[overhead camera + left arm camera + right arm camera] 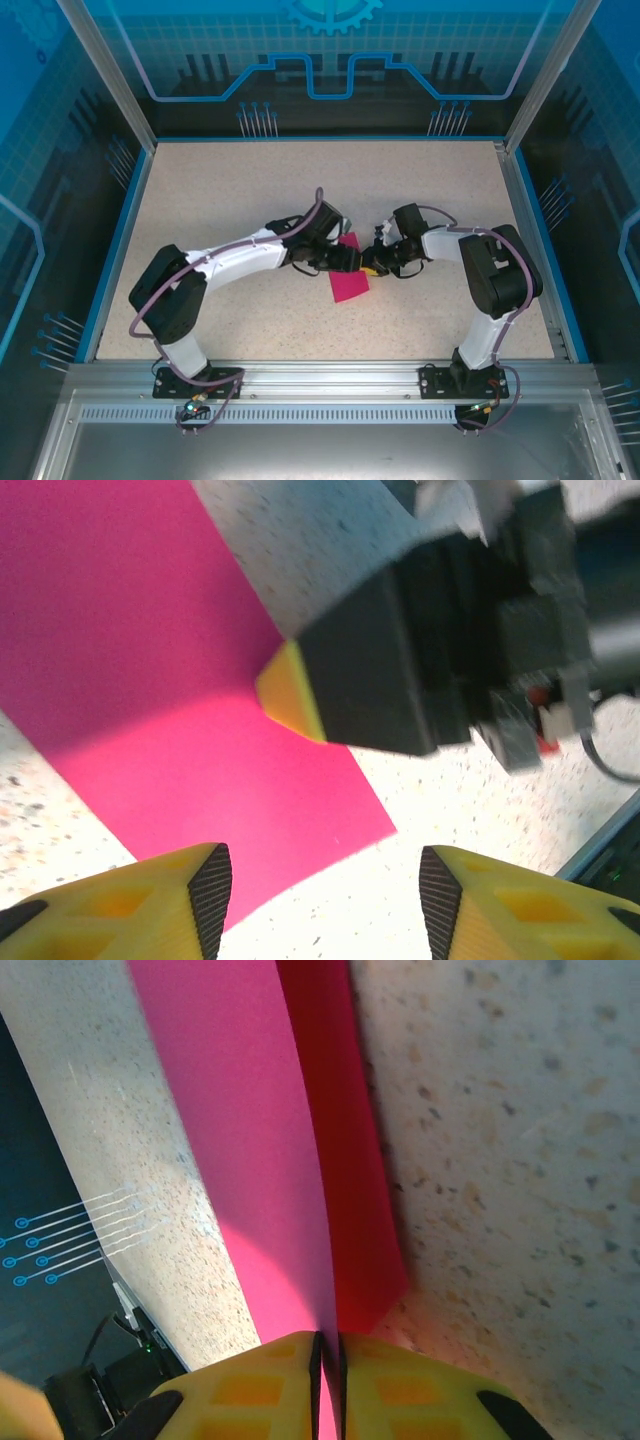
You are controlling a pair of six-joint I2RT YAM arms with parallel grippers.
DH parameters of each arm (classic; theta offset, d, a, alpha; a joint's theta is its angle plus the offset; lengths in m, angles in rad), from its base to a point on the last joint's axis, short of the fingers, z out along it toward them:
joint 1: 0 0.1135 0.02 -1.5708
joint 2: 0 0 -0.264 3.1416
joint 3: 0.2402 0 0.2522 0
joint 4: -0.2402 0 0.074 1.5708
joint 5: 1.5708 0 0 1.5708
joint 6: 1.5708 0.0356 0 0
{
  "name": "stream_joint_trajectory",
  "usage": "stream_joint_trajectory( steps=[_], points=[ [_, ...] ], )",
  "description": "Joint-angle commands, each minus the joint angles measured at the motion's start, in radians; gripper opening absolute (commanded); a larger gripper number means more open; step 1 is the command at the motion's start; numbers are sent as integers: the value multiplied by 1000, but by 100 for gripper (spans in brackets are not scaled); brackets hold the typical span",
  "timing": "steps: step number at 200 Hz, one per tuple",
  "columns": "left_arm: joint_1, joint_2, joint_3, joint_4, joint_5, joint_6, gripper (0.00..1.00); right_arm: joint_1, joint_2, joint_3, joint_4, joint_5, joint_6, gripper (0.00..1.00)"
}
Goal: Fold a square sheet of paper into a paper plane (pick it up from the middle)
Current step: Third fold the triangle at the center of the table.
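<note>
The square sheet of paper (350,284) is magenta-pink and lies mid-table between the two arms. My right gripper (373,263) is shut on it. In the right wrist view the sheet (250,1160) runs up between the black pads, and my right gripper (329,1360) pinches it with no gap. My left gripper (352,262) is close beside it, over the sheet. In the left wrist view my left gripper (325,890) stands open. The sheet (170,680) and its corner lie below the left finger, and nothing is between the pads. The right gripper's finger (290,695) touches the paper there.
The speckled table (250,200) has a blue rim (118,240) on its left and back sides. Metal frame posts (105,70) and glass walls enclose it. The arm bases (200,380) sit at the near edge. Free room lies all round the sheet.
</note>
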Motion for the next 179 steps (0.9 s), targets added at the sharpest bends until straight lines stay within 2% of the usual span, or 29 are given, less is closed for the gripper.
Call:
stream_joint_trajectory(
  steps=[1, 30, 69, 106, 145, 179],
  points=[
    [-75, -5, 2, -66, -122, 79, 57, -11, -9, -21, 15, -26, 31, 14],
    [-152, 43, 56, -117, -233, 115, 59, -11, 3, -21, 17, -26, 33, 15],
    [-202, 68, 86, -135, -323, 105, 59, 4, 5, -28, 26, -11, 50, 15],
    [-191, -14, -20, -47, -381, -36, 62, 24, 27, -23, 34, 30, 51, 15],
    [-112, -84, -95, -13, -391, -227, 61, 30, 17, -46, 103, 85, 95, 15],
    [-85, -74, -33, -46, -381, -311, 61, 35, 47, -34, 113, 89, 102, 15]
  ],
)
